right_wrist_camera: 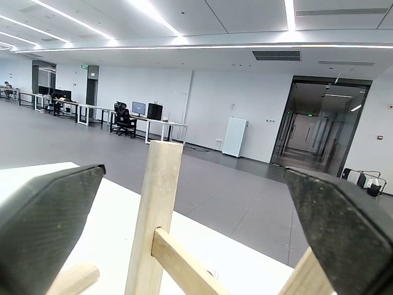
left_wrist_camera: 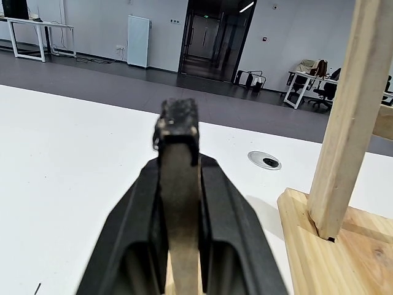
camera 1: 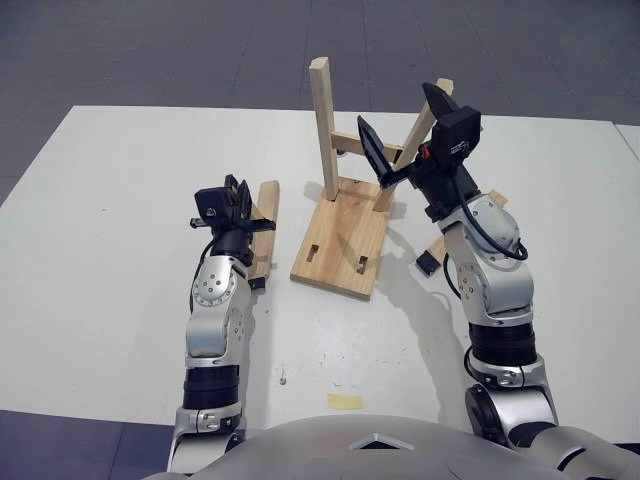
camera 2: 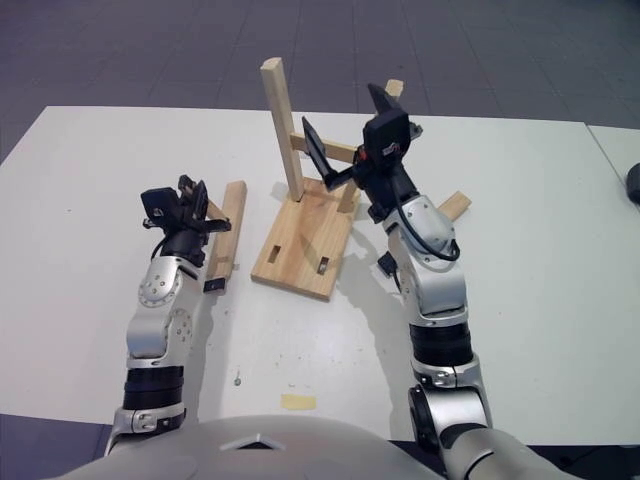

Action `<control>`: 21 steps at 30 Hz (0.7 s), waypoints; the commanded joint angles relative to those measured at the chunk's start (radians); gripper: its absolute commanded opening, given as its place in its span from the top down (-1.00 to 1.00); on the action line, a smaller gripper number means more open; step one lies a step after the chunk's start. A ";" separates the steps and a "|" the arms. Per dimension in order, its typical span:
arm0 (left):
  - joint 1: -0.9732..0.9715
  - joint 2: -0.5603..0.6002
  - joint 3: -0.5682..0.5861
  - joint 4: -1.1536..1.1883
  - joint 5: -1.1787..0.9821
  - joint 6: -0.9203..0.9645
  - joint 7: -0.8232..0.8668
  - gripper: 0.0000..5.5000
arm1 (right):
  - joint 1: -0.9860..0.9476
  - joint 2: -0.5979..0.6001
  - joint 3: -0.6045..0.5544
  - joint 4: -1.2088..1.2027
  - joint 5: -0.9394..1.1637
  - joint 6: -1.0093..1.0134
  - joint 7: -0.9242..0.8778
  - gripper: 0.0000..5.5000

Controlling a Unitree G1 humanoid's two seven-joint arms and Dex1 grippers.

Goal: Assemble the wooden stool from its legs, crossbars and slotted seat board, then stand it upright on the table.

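The right fingers (camera 1: 372, 150) gape wide, arm raised at the far end of the flat, slotted, pale wooden seat board (camera 1: 335, 245) on the white surface (camera 1: 120, 200), where two square wooden legs (camera 1: 322, 130) and a thin wooden crossbar (camera 1: 350, 143) already stand. The left fingers (camera 1: 240, 205) are closed on a thin wooden piece, low beside a loose leg (camera 1: 266, 215) left of the board; another wooden piece (camera 2: 455, 206) lies to the board's right. The stool looks about half built, with the near slots empty
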 commanded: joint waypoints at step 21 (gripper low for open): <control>-0.084 0.074 0.009 -0.029 -0.010 0.159 -0.072 0.37 | 0.001 0.008 0.000 -0.011 -0.021 -0.003 -0.036 -0.96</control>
